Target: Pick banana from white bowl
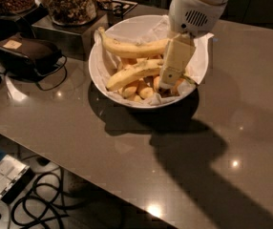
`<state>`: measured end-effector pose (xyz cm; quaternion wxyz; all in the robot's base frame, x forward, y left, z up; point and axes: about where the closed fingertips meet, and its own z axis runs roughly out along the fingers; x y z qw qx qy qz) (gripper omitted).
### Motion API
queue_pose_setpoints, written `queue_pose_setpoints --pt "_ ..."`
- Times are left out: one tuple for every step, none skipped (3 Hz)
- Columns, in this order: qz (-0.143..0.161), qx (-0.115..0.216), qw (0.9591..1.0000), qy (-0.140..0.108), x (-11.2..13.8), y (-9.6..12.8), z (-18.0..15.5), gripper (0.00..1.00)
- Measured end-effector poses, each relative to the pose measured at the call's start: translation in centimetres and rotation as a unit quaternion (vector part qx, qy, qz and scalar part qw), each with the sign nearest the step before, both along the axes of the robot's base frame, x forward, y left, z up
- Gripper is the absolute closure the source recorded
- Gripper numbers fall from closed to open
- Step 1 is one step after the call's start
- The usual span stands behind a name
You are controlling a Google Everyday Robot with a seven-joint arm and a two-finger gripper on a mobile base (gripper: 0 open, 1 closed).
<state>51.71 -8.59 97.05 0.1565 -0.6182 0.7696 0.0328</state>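
The white bowl stands on the table, lined with crumpled white paper. Two long bananas lie across it. The banana with brown streaks lies in the front, running from lower left to upper right. A cleaner, paler long banana lies behind it. Short stubby bananas sit beneath them. My gripper hangs from the white arm and reaches down into the bowl's right half, at the right end of the streaked banana.
A brown-grey table carries the bowl. Glass jars of snacks stand on a metal box at the back left. A dark case with a cable lies at the left. Cables and a box lie on the floor below the table's front edge.
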Motion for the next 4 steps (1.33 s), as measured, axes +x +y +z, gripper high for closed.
queue_pose_setpoints --pt "-0.009 0.002 0.9999 0.009 0.8 0.3 -0.5 0.41" --pt "-0.014 0.002 0.9997 0.018 1.0 0.9 -0.6 0.44" --pt "-0.010 0.000 0.9996 0.025 1.2 1.7 -0.9 0.41" --pt "-0.001 -0.001 0.9995 0.033 1.3 2.4 -1.2 0.38"
